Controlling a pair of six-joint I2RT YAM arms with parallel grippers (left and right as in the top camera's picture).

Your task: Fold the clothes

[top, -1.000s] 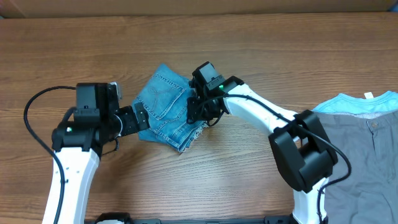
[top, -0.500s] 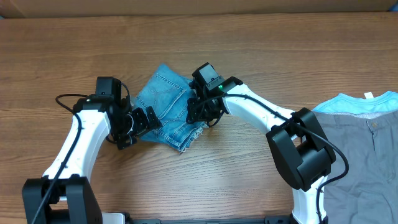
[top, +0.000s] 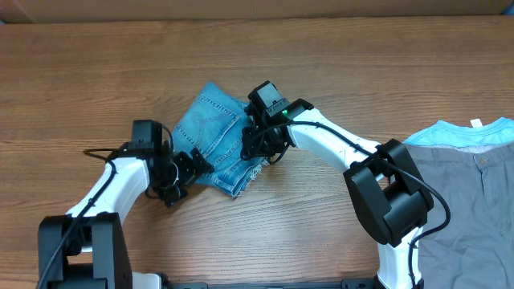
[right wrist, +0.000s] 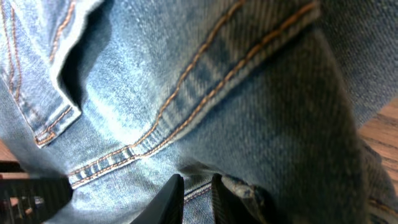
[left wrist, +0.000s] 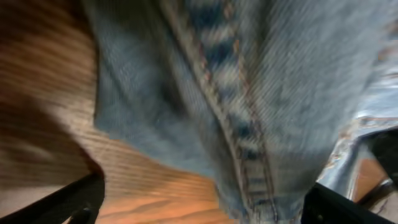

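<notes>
The jeans (top: 215, 132) lie folded into a small light-blue denim bundle at the table's middle, with a frayed hem at the lower right edge. My left gripper (top: 191, 164) is open at the bundle's lower-left edge. In the left wrist view the blurred denim (left wrist: 249, 74) fills the top and right of the frame, and its edge lies between the wide-apart fingers (left wrist: 205, 208). My right gripper (top: 261, 146) sits on the bundle's right edge. In the right wrist view its fingers (right wrist: 196, 196) are closed almost together on the denim (right wrist: 186, 74) beside a stitched seam.
A grey garment (top: 466, 201) and a light-blue one (top: 490, 132) lie at the table's right side. A brown wall (top: 257, 8) runs along the back edge. The wooden table (top: 96, 72) surrounds the bundle.
My left arm has swung down and to the right, bringing its gripper in to the jeans' lower-left edge. The right arm and the jeans have not moved.
</notes>
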